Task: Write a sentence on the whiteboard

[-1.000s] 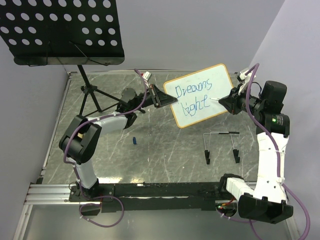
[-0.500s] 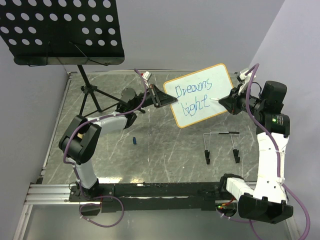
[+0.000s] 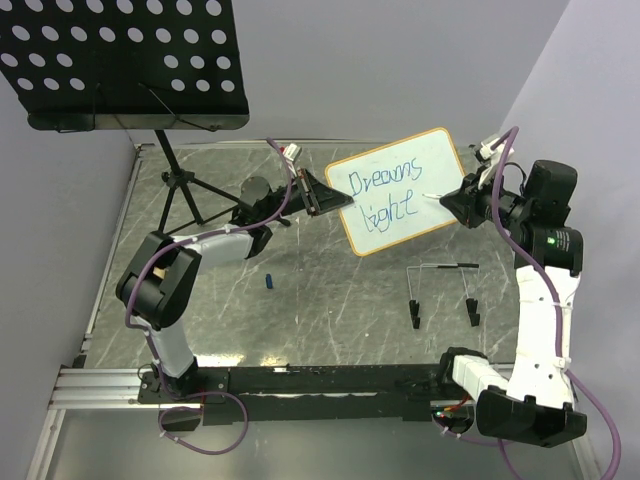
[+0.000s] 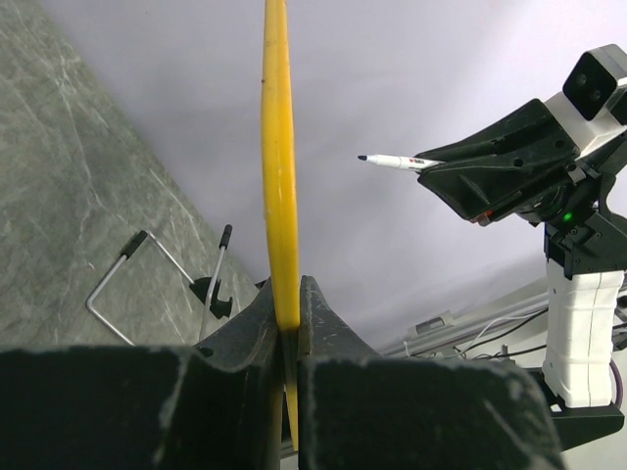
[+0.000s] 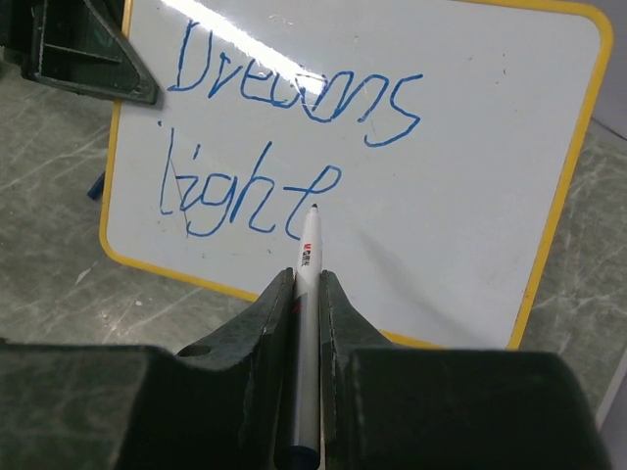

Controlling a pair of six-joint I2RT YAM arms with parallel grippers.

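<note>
The whiteboard (image 3: 435, 165) has a tan-yellow frame and is held tilted above the table. My left gripper (image 3: 318, 193) is shut on its left edge; the left wrist view shows the board edge-on (image 4: 277, 147) between the jaws. Blue writing (image 5: 294, 98) reads "Dreams" over "light" (image 3: 392, 190). My right gripper (image 3: 458, 201) is shut on a white marker (image 5: 308, 294). The marker's tip (image 5: 313, 209) is just off the end of "light", a small gap from the board in the left wrist view (image 4: 392, 162).
A black perforated music stand (image 3: 120, 60) rises at the back left on a tripod (image 3: 180, 190). A small wire stand (image 3: 443, 290) sits on the grey marbled table (image 3: 300, 310) below the board. A blue cap (image 3: 270, 282) lies near the middle.
My right gripper and the marker have hardly moved. The board and left arm have not moved.
</note>
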